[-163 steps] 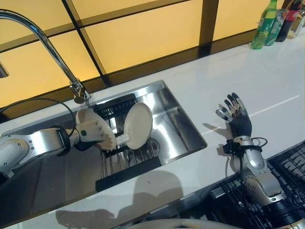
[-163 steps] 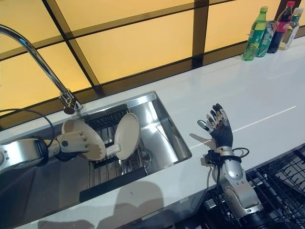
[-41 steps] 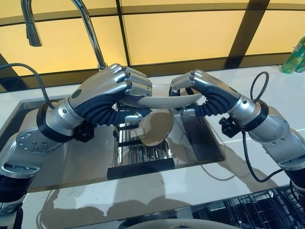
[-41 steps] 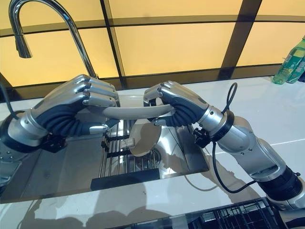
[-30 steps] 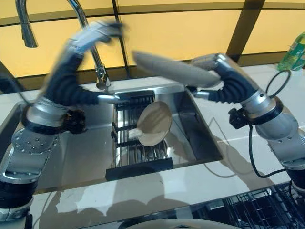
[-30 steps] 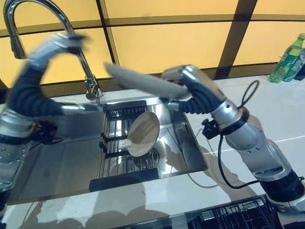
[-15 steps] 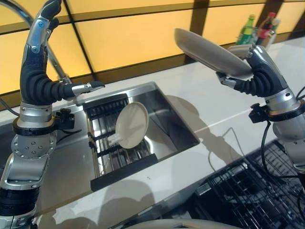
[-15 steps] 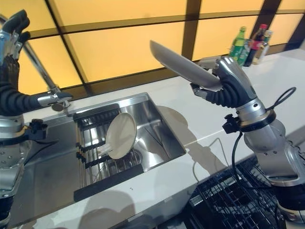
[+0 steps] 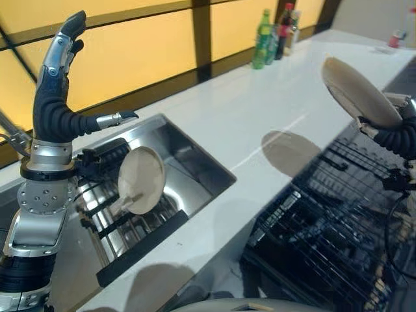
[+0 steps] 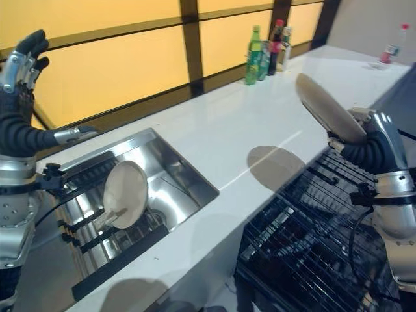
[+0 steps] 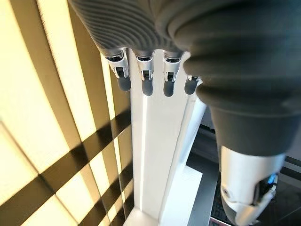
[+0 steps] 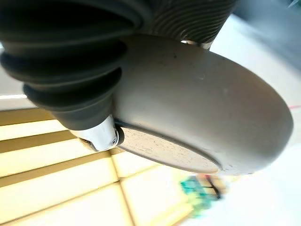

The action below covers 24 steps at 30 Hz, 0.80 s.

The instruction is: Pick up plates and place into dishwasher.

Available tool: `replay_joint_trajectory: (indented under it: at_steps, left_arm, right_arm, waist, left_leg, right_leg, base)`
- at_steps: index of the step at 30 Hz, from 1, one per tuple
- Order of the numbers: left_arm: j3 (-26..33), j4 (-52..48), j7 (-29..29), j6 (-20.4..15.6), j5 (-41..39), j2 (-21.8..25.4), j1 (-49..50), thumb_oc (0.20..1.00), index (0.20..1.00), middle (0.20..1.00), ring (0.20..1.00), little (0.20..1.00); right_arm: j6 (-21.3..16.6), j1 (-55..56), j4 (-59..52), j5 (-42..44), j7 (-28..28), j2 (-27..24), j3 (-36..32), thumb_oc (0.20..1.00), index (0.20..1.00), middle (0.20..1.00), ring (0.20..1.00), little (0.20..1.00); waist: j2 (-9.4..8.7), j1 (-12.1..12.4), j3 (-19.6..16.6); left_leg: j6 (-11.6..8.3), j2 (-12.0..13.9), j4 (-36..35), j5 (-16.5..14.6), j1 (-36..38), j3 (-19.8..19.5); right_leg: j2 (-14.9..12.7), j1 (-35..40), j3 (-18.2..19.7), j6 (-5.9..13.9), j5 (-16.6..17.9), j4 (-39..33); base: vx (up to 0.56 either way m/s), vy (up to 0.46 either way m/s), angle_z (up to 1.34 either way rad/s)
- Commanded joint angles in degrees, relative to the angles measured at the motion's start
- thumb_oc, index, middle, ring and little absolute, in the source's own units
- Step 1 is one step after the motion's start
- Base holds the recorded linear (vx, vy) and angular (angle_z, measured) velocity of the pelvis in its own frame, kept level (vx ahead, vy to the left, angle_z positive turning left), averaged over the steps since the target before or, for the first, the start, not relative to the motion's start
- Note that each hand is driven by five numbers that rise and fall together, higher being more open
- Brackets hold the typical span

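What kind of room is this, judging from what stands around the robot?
Most likely a kitchen. A stainless steel sink is set into a long white countertop, a beige round plate stands in the sink's rack, and a black wire dishwasher rack is pulled out below the counter edge.

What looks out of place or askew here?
Nothing stands out. The right hand holds a plate tilted above the dishwasher rack; another plate stands upright in the sink rack; the left hand is raised, open.
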Motion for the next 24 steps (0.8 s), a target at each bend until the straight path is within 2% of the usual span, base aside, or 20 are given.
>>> replay_joint_trajectory:
  at_steps: [1, 4, 6, 10, 15, 18, 24]
  left_arm:
    - [3.67, 2.92, 4.19, -0.54, 2.27, 2.35, -0.97, 1.0, 1.0, 1.0, 1.0, 1.0]
    - [5.87, 3.09, 3.67, -1.46, 1.69, 2.35, -0.07, 1.0, 1.0, 1.0, 1.0, 1.0]
    - [7.14, 2.75, 3.76, -1.65, 1.73, 2.45, 0.59, 1.0, 1.0, 1.0, 1.0, 1.0]
    - [8.46, 2.89, 2.67, -1.56, 1.71, 2.82, 1.87, 1.0, 1.0, 1.0, 1.0, 1.0]
    - [9.93, 2.2, 0.8, -2.0, 0.82, 2.99, 3.67, 1.0, 1.0, 1.0, 1.0, 1.0]
    - [11.36, 1.13, -0.5, -2.45, -0.09, 3.11, 6.04, 1.0, 1.0, 1.0, 1.0, 1.0]
    - [9.61, 0.92, -0.49, -1.75, 0.21, 3.43, 5.62, 1.0, 1.0, 1.0, 1.0, 1.0]
  right_arm:
    - [0.19, -1.48, 1.69, 2.18, -1.74, -0.33, -2.69, 0.2, 0.2, 0.2, 0.2, 0.2]
    - [1.94, 0.77, 4.11, 1.19, -3.31, 1.24, -3.71, 0.2, 0.2, 0.2, 0.2, 0.2]
    - [2.81, 1.74, 5.13, 1.55, -3.62, 1.57, -4.47, 0.2, 0.2, 0.2, 0.2, 0.2]
    - [6.91, 4.14, 6.92, 0.66, -4.0, 2.88, -4.81, 0.2, 0.2, 0.2, 0.2, 0.2]
    - [10.27, 6.74, 9.3, -0.5, -1.67, 4.09, -5.33, 0.2, 0.2, 0.2, 0.2, 0.2]
    - [11.35, 9.16, 10.22, 1.29, 3.35, 4.27, -5.98, 0.2, 0.2, 0.2, 0.2, 0.2]
    - [10.54, 6.39, 13.6, 11.16, 21.62, 1.17, -0.01, 0.2, 0.2, 0.2, 0.2, 0.2]
  waist:
    - [-2.84, -0.58, -2.51]
    - [-2.71, -0.61, -1.83]
    - [-2.94, 0.02, -1.99]
    - [-3.41, 0.59, -2.49]
    - [-2.59, 0.41, -2.53]
    - [-2.36, 0.42, -2.79]
    - [-2.23, 1.48, -2.87]
  left_leg:
    - [3.02, -2.41, 0.13, -9.12, 2.61, -0.91]
    - [3.85, -1.72, 0.71, -8.35, 1.53, -0.81]
    - [3.35, -1.19, 1.16, -7.21, 0.07, -0.45]
    - [1.89, -0.32, 2.14, -6.62, -1.36, -1.14]
    - [0.73, 1.02, 2.09, -5.96, -1.75, -1.36]
    - [0.04, 1.56, 1.76, -5.53, -1.81, -1.8]
    - [-1.28, 2.65, 2.23, -4.59, -2.56, -2.71]
  right_leg:
    - [-3.06, -2.5, -2.8, 6.67, 3.45, 4.68]
    - [-1.97, -3.66, -1.06, 5.97, 0.17, 11.69]
    - [-1.48, -2.92, -1.42, 4.69, -1.14, 9.64]
    - [-0.27, -0.26, -1.5, 3.53, -1.14, 3.87]
    - [1.83, 0.65, -1.26, 1.99, -1.94, 2.14]
    - [2.53, 1.04, -1.24, 1.4, -2.3, 1.47]
    - [3.12, 1.28, -2.53, 0.33, -2.57, 0.96]
  base:
    - [-0.13, -0.105, -1.3]
    - [-0.1, -0.144, -0.91]
    - [-0.07, -0.221, -0.66]
    - [0.01, -0.285, -0.39]
    - [0.02, -0.202, -0.07]
    - [0.02, -0.175, 0.0]
    - [0.0, -0.112, -0.01]
